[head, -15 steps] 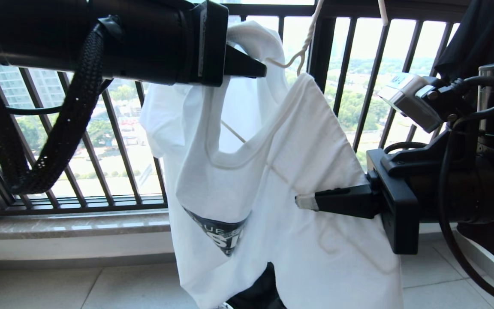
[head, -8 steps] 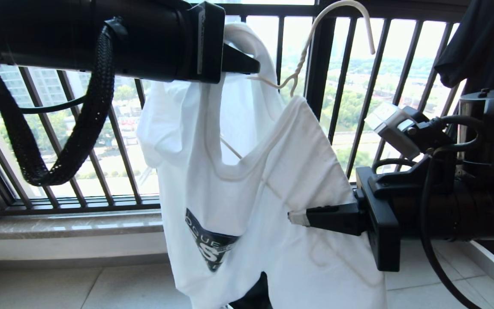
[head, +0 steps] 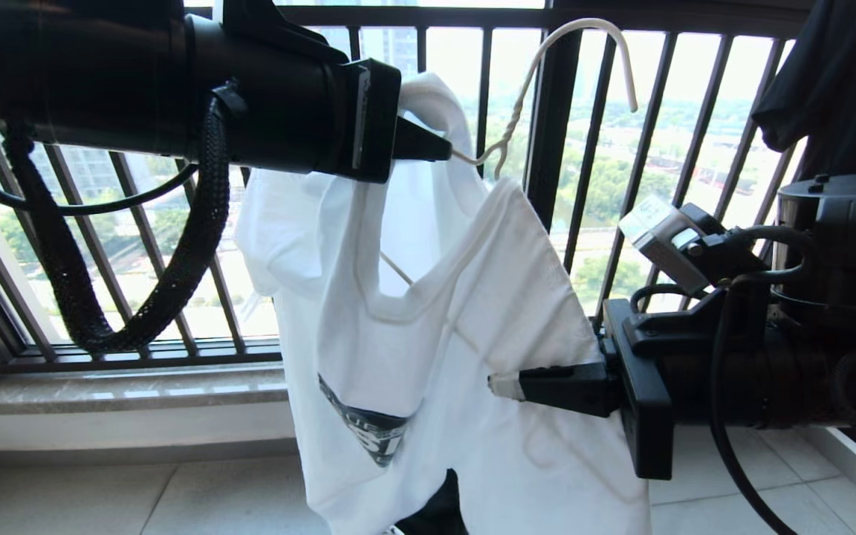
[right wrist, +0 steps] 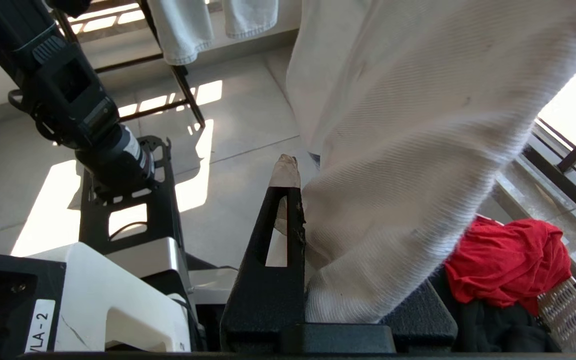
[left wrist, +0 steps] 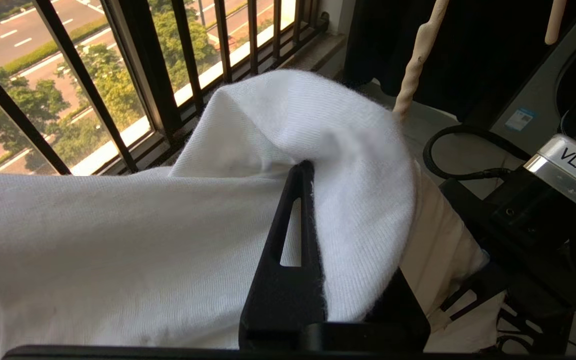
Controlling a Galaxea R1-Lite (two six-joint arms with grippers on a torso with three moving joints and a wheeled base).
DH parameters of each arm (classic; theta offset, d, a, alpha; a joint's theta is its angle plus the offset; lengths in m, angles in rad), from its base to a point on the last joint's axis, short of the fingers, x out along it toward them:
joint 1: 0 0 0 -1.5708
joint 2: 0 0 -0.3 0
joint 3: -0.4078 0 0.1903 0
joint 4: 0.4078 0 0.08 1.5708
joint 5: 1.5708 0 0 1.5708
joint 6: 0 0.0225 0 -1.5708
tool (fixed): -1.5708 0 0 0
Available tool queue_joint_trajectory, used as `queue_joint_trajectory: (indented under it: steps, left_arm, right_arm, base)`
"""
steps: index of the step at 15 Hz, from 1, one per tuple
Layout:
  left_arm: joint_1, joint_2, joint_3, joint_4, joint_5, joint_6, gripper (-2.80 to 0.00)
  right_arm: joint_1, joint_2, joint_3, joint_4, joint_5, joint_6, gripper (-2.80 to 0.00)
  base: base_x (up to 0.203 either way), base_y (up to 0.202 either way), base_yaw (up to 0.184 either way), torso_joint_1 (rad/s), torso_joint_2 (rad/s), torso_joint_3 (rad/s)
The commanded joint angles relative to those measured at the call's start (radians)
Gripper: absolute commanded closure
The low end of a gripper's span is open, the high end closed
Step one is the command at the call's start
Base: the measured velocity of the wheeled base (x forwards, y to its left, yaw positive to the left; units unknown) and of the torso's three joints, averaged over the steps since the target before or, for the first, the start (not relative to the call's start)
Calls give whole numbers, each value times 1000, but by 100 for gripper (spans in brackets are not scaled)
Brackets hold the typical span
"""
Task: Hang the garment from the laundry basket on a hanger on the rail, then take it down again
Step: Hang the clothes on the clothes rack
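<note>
Since a second ago the hanger (head: pixel 539 82) and the white garment (head: pixel 428 327) have sunk in the head view — the whole hook now shows, free in the air before the dark balcony bars (head: pixel 554 134). Beyond lie a stone sill (head: pixel 123 390) and pale floor tiles (head: pixel 138 498). The garment hangs long-axis downward, neck up, with the left gripper (head: pixel 439 148) closed on its upper fold by the hanger's neck and the right gripper (head: pixel 506 386) seemingly pinching its side.
</note>
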Motion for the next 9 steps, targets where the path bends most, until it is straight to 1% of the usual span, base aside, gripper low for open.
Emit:
queue_joint_trajectory:
  steps: [1, 4, 9]
  left_arm:
    - [0, -4, 7, 2, 9, 0, 0]
    - [-2, -19, 11, 4, 17, 28, 0]
    - [-3, -61, 40, 18, 23, 37, 0]
  right_arm:
    - [1, 26, -2, -49, 4, -1, 0]
    - [2, 32, -3, -74, 17, -2, 0]
    - [2, 32, -2, -75, 17, -4, 0]
  base:
    - [0, 0, 0, 0, 0, 0]
    - [0, 0, 0, 0, 0, 0]
    - [0, 0, 0, 0, 0, 0]
